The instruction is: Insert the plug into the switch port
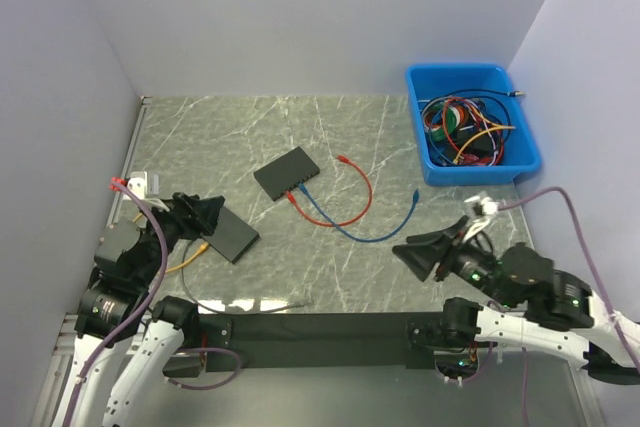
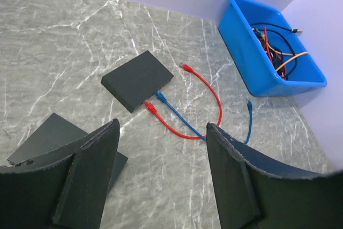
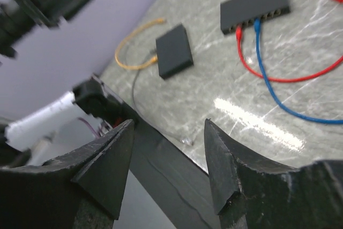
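- Table [image 1: 240, 127]: the switch [image 1: 286, 172] lies mid-table, with its ports turned toward your arms.
- Left gripper [image 2: 162, 126] and right gripper [image 3: 169, 123]: both are partly open and hold nothing, well back from the switch.
- Red cable [image 1: 368, 192] and blue cable [image 1: 385, 235]: these look limp and light. Each has one end at the ports; you cannot tell whether it is seated.
- Free red plug [image 1: 343, 159], just right of the switch: it is small, rigid and probably slippery. Pinch its body, not the cord.

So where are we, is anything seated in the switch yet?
Done, apparently: one plug of the blue cable sits at a port of the black switch. The red cable meets the port face beside it, seating unclear. In hand: nothing; left gripper and right gripper are open, empty. Left: check red; both far plugs lie loose on the table.
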You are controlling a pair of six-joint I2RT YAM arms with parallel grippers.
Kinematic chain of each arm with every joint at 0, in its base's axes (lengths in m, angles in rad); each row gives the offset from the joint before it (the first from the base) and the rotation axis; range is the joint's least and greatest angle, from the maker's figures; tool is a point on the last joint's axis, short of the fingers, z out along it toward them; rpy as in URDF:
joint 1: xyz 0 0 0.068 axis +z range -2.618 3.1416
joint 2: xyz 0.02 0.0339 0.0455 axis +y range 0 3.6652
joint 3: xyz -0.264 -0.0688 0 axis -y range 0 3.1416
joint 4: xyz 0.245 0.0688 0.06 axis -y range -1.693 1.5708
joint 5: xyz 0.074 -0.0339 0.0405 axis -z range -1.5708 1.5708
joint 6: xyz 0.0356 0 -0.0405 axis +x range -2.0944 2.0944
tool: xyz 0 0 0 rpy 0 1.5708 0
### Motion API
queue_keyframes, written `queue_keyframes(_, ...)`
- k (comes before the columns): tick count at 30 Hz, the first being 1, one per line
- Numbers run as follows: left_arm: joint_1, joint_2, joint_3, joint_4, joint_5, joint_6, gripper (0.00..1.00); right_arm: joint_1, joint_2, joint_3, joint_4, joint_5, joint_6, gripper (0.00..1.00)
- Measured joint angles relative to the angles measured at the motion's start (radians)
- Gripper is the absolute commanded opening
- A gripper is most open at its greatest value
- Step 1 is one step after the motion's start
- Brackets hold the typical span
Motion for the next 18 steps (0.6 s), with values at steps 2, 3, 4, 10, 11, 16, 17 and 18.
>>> queue_keyframes(2, 0.0, -0.006, -0.003, 0.0, -0.002, 0.0, 0.72, 0.0, -0.025, 0.022, -0.014, 0.011, 0.005, 0.63)
queue_keyframes(3, 0.0, -0.006, -0.003, 0.0, -0.004, 0.0, 0.73, 0.0, -0.037, 0.027, -0.02, 0.013, 0.006, 0.63)
queue_keyframes(4, 0.0, -0.007, -0.003, 0.001, -0.007, 0.0, 0.73, 0.0, -0.047, 0.03, -0.033, 0.014, 0.01, 0.63)
queue_keyframes(10, 0.0, -0.007, -0.003, 0.001, -0.016, 0.0, 0.73, 0.0, -0.04, 0.146, -0.203, 0.105, 0.032, 0.7)
queue_keyframes(11, 0.0, -0.007, -0.003, 0.001, -0.017, -0.001, 0.73, 0.0, -0.047, 0.154, -0.207, 0.12, 0.035, 0.7)
queue_keyframes(16, 0.0, -0.007, -0.003, 0.001, -0.024, -0.004, 0.73, 0.0, -0.097, 0.116, -0.211, 0.106, 0.024, 0.7)
queue_keyframes(17, 0.0, -0.007, -0.003, 0.0, -0.026, -0.004, 0.74, 0.0, -0.095, 0.116, -0.213, 0.106, 0.024, 0.7)
queue_keyframes(18, 0.0, -0.008, -0.003, 0.0, -0.027, -0.004, 0.74, 0.0, -0.091, 0.116, -0.215, 0.111, 0.024, 0.7)
